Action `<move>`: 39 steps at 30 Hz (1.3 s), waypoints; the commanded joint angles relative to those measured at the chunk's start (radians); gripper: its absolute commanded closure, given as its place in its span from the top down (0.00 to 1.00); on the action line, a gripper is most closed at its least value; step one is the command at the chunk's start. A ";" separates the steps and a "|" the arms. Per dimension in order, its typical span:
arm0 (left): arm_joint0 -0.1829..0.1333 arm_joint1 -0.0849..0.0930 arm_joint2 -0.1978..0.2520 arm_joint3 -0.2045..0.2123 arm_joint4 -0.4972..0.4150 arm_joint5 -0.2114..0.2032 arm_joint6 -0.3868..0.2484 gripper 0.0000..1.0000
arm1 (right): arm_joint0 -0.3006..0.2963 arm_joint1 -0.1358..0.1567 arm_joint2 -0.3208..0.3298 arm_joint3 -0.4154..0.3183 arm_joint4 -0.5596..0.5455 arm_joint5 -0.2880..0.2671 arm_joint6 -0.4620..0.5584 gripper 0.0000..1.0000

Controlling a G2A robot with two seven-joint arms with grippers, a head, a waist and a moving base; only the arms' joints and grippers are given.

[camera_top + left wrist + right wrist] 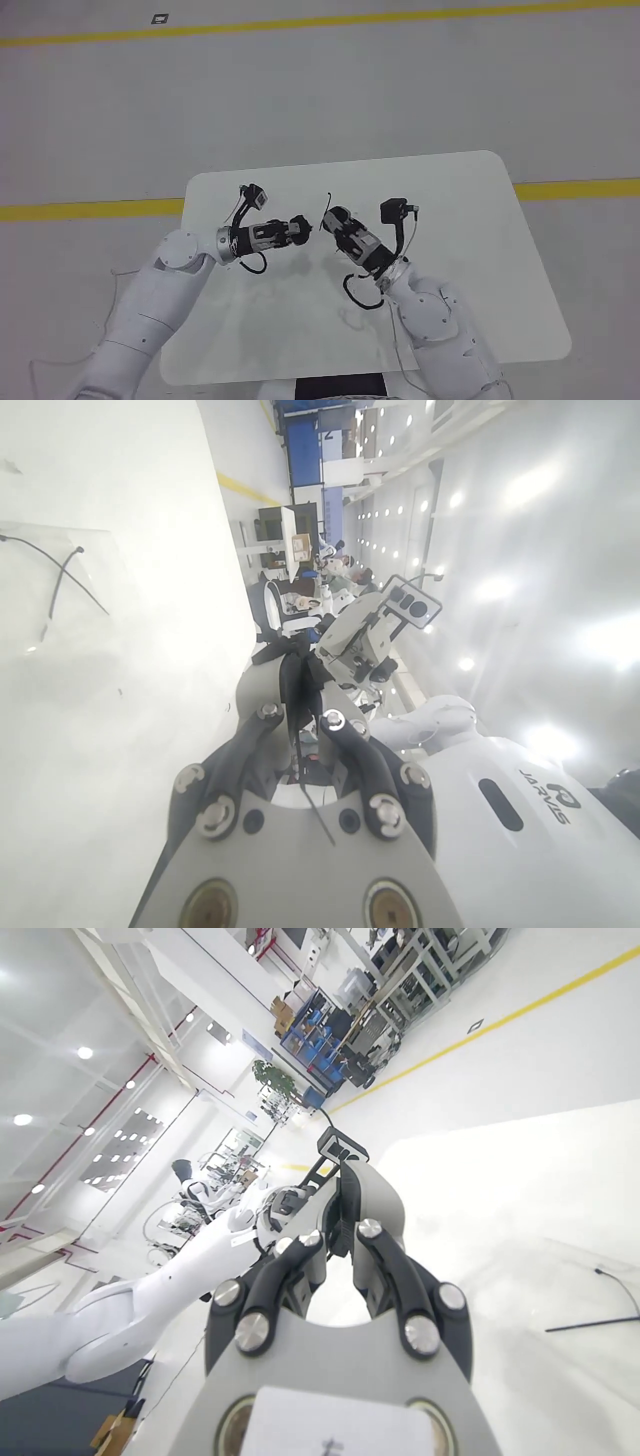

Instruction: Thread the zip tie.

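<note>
Both grippers face each other, tips slightly apart, above the middle of the white table (450,200). My left gripper (300,228) (300,685) is shut on a thin black zip tie (315,810), whose tail runs back between the fingers toward the palm. My right gripper (333,219) (342,1198) faces it with its fingers pressed together on another tie. A short end of that second zip tie (327,204) sticks up at the right gripper's tip.
Two spare black zip ties (62,575) lie crossed on the table, off to one side of the grippers. The right wrist view has them (590,1325) at the picture's right edge. The table's far edge (350,165) lies beyond the grippers.
</note>
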 commanded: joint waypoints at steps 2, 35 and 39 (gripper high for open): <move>0.008 -0.014 -0.009 -0.006 0.006 0.000 0.018 0.00 | 0.004 0.007 -0.021 0.020 -0.046 0.000 -0.083 0.00; 0.000 -0.047 0.017 0.036 0.013 0.011 0.193 0.00 | 0.035 0.013 -0.123 0.086 -0.239 0.173 -0.375 0.00; 0.000 -0.047 0.017 0.036 0.013 0.011 0.193 0.00 | 0.035 0.013 -0.123 0.086 -0.239 0.173 -0.375 0.00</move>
